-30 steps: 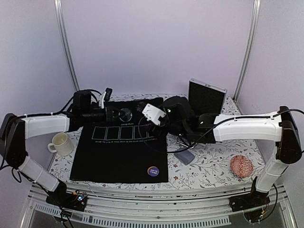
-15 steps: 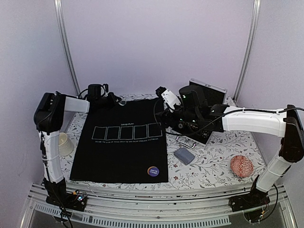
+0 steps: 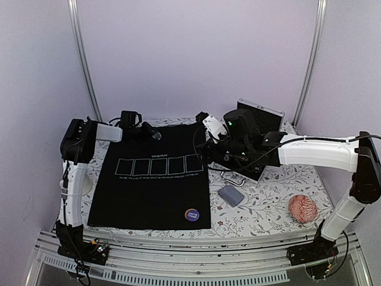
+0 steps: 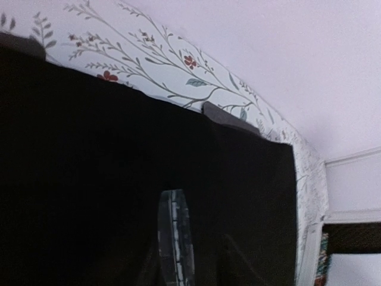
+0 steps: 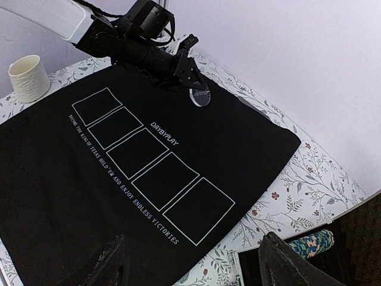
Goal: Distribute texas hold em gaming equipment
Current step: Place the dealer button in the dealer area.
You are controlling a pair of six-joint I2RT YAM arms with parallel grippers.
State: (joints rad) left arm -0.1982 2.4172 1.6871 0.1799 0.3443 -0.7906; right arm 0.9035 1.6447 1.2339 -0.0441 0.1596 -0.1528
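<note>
Since a second ago the left arm has pulled back from the middle of the black mat (image 3: 149,190) and folded upright at the mat's left edge. That move carried the left gripper (image 5: 191,80) and the silver disc (image 5: 201,97) near the middle of the mat's far edge. Meanwhile the right gripper (image 5: 193,262) has withdrawn past the mat's right edge and has barely shifted in the last half second. The mat, printed with five outlined boxes, lies on a table (image 3: 268,208) covered in a floral cloth, with plain lilac walls (image 3: 196,53) and two metal poles (image 3: 83,59) behind. Over the far middle part of the mat the disc sits at the tips of the left jaws, which are narrow and appear closed on it. From the left wrist it reads as a slim ellipse, nearly edge-on, its long axis running up and down. The right jaws stand wide with nothing between them. A purple disc (image 3: 191,214) lies on the mat's near right corner, a blue-grey card deck (image 3: 230,195) lies just right of the mat, and coloured chips (image 5: 311,243) sit beyond the mat's right edge.
</note>
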